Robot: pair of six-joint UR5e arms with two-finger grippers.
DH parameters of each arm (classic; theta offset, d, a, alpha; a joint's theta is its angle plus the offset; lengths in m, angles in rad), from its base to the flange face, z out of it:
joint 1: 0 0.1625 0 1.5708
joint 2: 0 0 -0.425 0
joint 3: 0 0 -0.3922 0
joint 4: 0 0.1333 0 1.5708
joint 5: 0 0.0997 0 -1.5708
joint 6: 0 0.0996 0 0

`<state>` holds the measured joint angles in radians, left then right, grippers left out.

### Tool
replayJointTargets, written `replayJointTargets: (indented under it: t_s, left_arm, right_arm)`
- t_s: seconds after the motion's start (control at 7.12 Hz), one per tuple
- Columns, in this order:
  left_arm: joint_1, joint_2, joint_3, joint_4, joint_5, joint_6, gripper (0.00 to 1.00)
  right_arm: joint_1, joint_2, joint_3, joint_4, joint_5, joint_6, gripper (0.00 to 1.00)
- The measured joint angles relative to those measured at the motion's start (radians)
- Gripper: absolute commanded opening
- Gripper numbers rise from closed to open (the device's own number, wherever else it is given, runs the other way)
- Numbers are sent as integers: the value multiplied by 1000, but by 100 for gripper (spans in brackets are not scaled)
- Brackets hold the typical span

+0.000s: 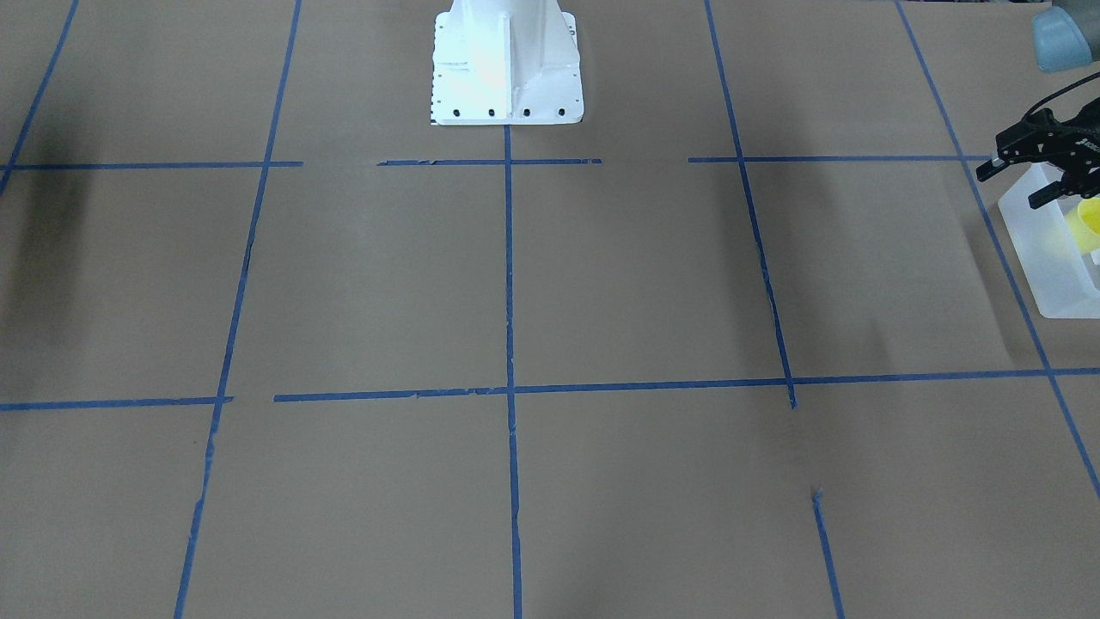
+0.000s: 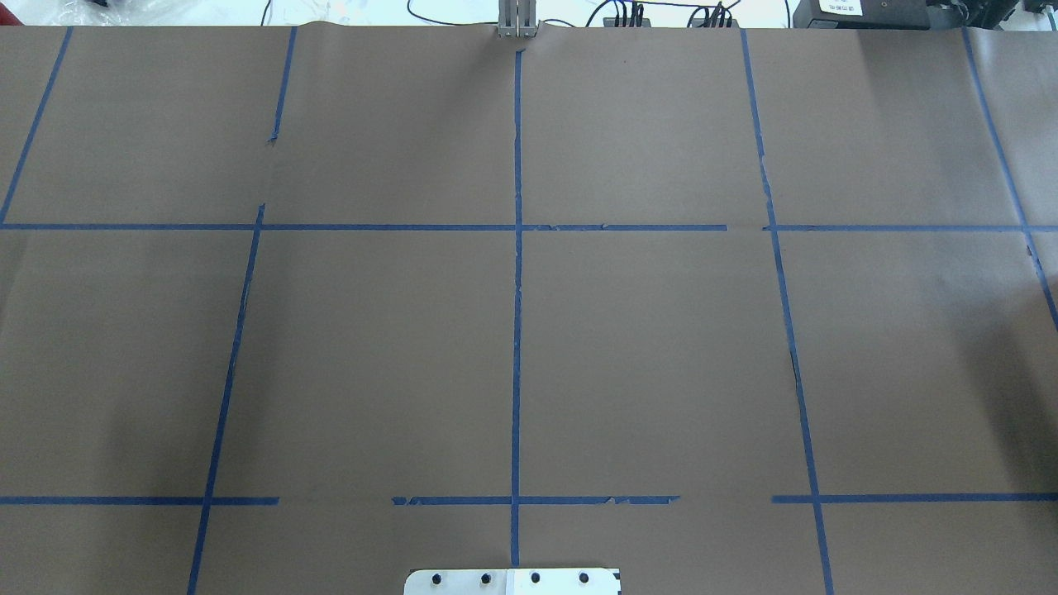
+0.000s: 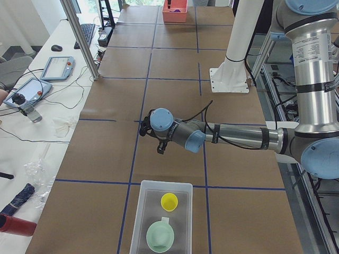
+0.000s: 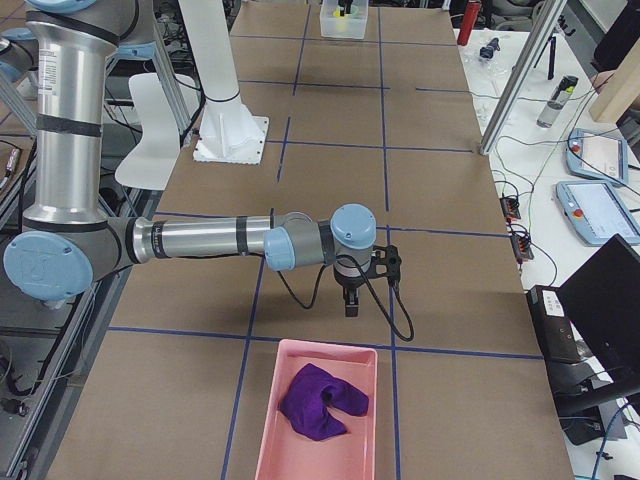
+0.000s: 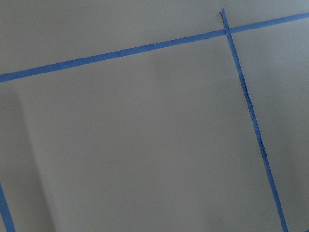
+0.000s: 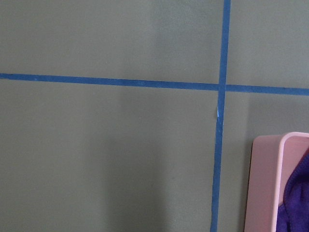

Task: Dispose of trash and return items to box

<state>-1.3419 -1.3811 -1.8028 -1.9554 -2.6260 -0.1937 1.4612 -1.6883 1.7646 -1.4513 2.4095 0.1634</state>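
Both items are home: cup (image 3: 169,201) and bowl (image 3: 160,236) sit next to each other inside the box (image 3: 136,219), at the table end on the robot's left.

Left gripper (image 1: 1007,189) hangs raised near the box's inner end. The fingers look spread with nothing between them, but it's cropped at the frame edge in the front view, so call that probable.

Right gripper (image 4: 350,300) hovers pointing down, just short of the pink tray (image 4: 262,400). It only shows in the side view, but there it's clearly open. A purple cloth (image 4: 322,400) lies bunched in the tray. I read that as the trash, already in.

My read: last step, with both sides delivered and no further item to fetch that I can see.

The next move calls for a straight lift of each arm clear of its container, then a retract to home. Left needs care. I'd rise before swinging so the fingers don't clip the box wall or tip the cup. After that I'd check the side cams to confirm the count.
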Motion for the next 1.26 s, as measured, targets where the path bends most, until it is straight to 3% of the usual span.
replayJointTargets:
  t_s: [0.42,0.7,1.26]
  left_arm:
    - [-20,42,-20,-12,9,1,100]
    - [-31,101,-46,-85,24,1,100]
    - [-26,109,-39,-84,49,0,100]
  right_arm:
    - [1,-6,-5,3,12,2,100]
    - [1,-20,0,3,11,7,100]
    - [0,-27,15,-2,-89,3,100]
